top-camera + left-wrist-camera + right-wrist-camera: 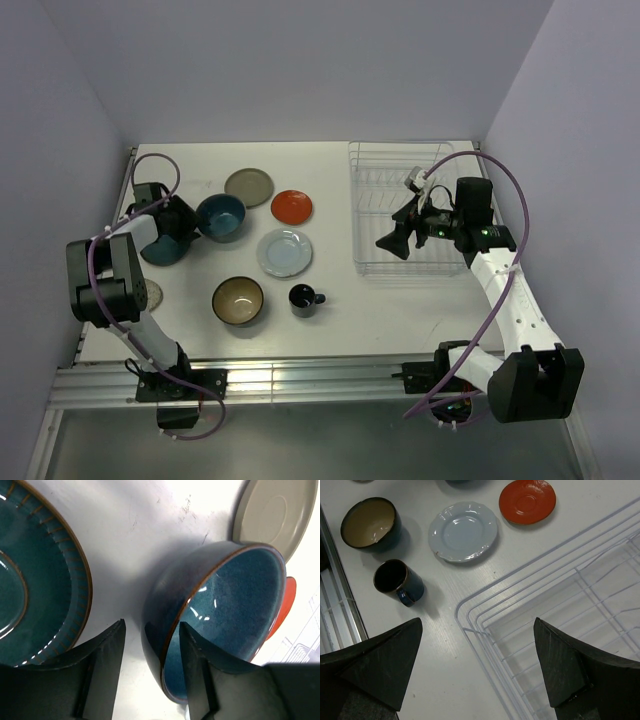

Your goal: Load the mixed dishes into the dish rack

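The teal-blue bowl (221,217) sits at the left of the table, and my left gripper (190,222) is open at its left rim. In the left wrist view the bowl (235,595) has one finger (197,670) inside it and the other finger (102,665) outside, apart from its wall. The grey-olive plate (249,186), orange-red plate (292,206), pale blue-white plate (284,252), olive-brown bowl (238,300) and black mug (304,299) lie on the table. My right gripper (395,240) is open and empty above the near-left corner of the white wire dish rack (405,160).
A ribbed teal dish (160,250) lies just left of the bowl, under my left wrist, and it also shows in the left wrist view (35,580). A small greyish disc (151,295) peeks out beside the left arm. Walls close in on both sides.
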`<action>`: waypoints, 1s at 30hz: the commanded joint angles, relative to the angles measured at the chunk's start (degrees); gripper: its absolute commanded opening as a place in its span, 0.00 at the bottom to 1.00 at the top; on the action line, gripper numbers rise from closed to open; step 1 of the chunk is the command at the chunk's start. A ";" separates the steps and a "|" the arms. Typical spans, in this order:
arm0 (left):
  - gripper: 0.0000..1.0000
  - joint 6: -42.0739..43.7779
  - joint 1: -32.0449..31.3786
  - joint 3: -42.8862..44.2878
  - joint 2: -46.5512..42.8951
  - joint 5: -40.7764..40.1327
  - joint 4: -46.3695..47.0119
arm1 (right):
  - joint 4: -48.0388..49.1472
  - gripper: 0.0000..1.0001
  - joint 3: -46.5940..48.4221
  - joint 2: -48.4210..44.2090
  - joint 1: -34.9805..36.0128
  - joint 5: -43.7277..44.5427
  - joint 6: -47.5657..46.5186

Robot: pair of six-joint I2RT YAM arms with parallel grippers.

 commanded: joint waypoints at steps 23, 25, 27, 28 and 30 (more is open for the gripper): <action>0.00 2.30 0.17 0.93 -4.61 9.98 4.33 | -1.51 1.00 -0.01 0.80 -3.04 -2.43 -1.40; 0.00 2.21 0.17 -0.12 -6.82 11.12 6.34 | -1.52 1.00 -0.10 0.89 -3.21 -2.52 -1.48; 0.00 1.34 0.17 -1.70 -10.24 13.57 8.45 | -1.60 1.00 -0.28 0.89 -3.13 -2.70 -1.40; 0.00 0.90 0.17 -2.23 -11.39 14.81 9.33 | -1.43 1.00 -0.28 0.89 -3.13 -2.87 -1.05; 0.00 -1.03 -0.26 -4.43 -14.73 18.40 13.26 | -0.73 1.00 -0.10 0.89 -3.04 -3.31 -0.17</action>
